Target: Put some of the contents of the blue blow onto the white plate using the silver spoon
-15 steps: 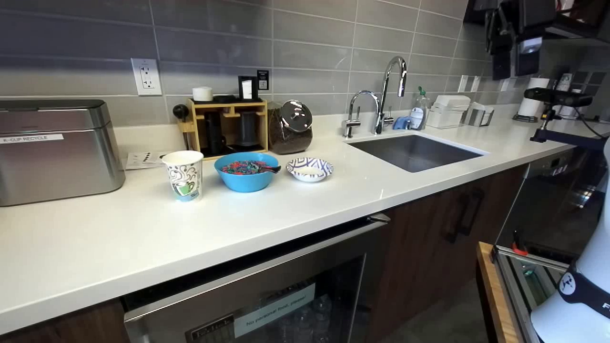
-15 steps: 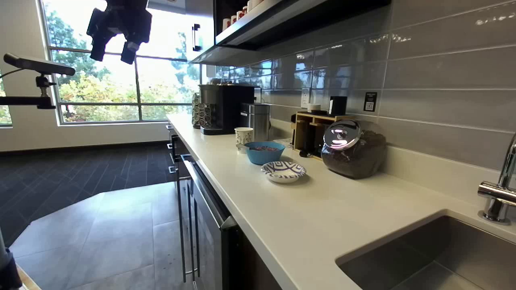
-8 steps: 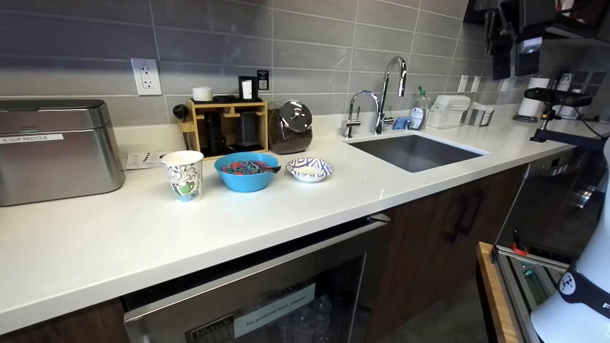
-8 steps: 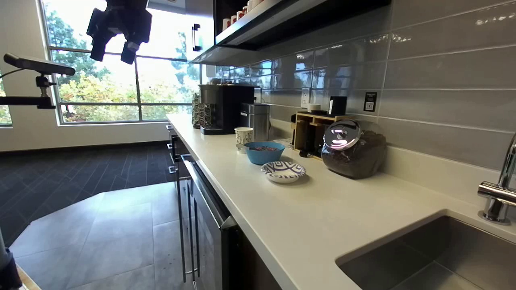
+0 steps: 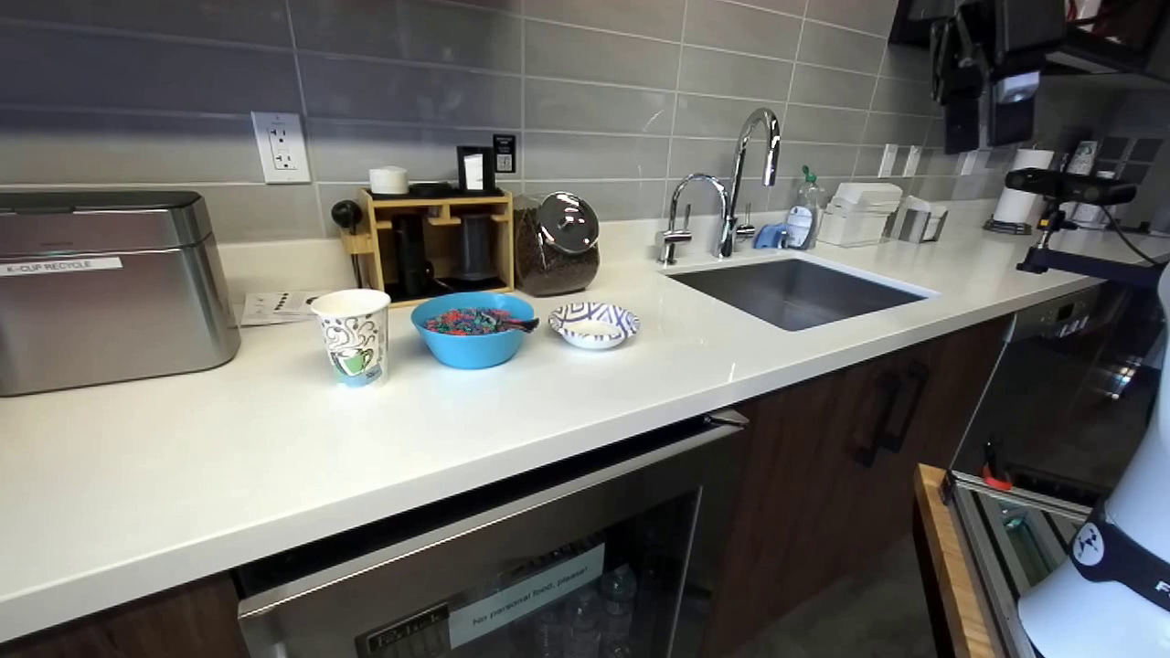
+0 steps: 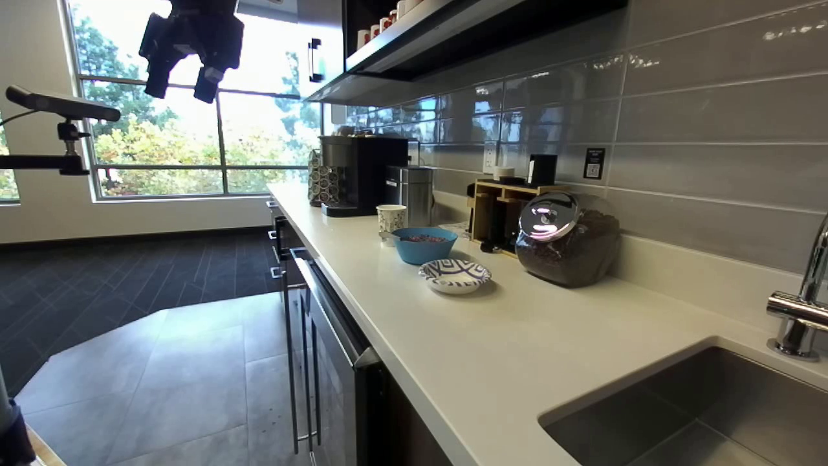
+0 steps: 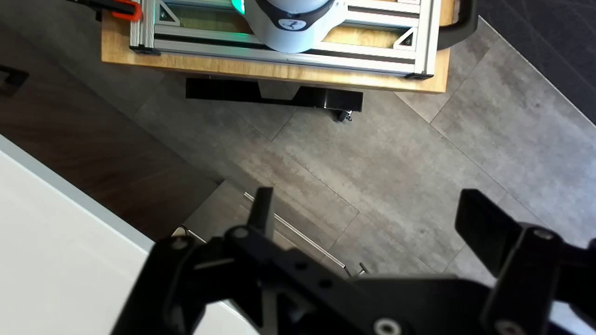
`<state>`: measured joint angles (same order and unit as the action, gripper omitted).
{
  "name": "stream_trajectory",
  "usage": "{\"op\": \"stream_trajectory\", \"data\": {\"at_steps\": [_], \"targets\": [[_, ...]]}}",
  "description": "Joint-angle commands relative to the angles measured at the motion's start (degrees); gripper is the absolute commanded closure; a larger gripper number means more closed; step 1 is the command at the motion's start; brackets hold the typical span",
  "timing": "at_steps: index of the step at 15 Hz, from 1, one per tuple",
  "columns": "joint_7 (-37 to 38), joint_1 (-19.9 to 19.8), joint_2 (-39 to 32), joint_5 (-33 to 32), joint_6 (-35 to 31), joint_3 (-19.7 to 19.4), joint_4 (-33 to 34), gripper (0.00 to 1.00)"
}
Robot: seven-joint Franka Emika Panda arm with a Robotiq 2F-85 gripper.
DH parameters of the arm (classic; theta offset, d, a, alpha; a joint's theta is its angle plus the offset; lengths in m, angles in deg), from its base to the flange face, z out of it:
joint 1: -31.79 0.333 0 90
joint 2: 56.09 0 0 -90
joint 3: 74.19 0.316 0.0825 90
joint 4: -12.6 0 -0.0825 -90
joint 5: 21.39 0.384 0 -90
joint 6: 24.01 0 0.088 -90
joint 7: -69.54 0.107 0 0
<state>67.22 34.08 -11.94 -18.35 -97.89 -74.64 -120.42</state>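
The silver spoon (image 5: pixel 524 323) rests in a blue bowl (image 5: pixel 468 351) on a white counter (image 5: pixel 274 457), left of centre in an exterior view, its handle running out over the bowl's right rim. It will likely feel light and stiff, perhaps slippery as smooth metal tends to be, and might swivel if pinched off balance. The best hold seems to be the overhanging end of the handle, taken across its narrow width, without leaning on the bowl, which is probably light enough to slide or tip. As for looks, little of the spoon shows: a slim handle, dark with small glints, its head out of sight among loose red, green and bluish contents (image 5: pixel 462 320). In an exterior view, the same handle (image 6: pixel 391 236) looks pale grey and juts toward the left of the frame. The white plate (image 5: pixel 594 341), shallow with a blue-violet pattern round its rim, sits just right of the bowl; a printed paper cup (image 5: pixel 353 336) stands to the left. The tool (image 6: pixel 181 89) hangs at the upper left, well apart from the bowl, its fingers spread wide with nothing between them; the wrist view also shows them parted, above a grey floor (image 7: pixel 386 153).
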Motion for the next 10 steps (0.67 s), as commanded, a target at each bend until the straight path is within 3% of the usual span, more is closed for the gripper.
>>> {"op": "stream_trajectory", "data": {"at_steps": [1,5,10], "targets": [[1.5,-1.5,-2.9,0.4,-3.3,0.0,1.4,0.0],[6.1,-4.8,-9.2,1.7,-15.2,-1.8,3.5,0.0],[15.2,-6.9,-23.0,3.2,-24.1,-1.1,10.9,0.0]]}}
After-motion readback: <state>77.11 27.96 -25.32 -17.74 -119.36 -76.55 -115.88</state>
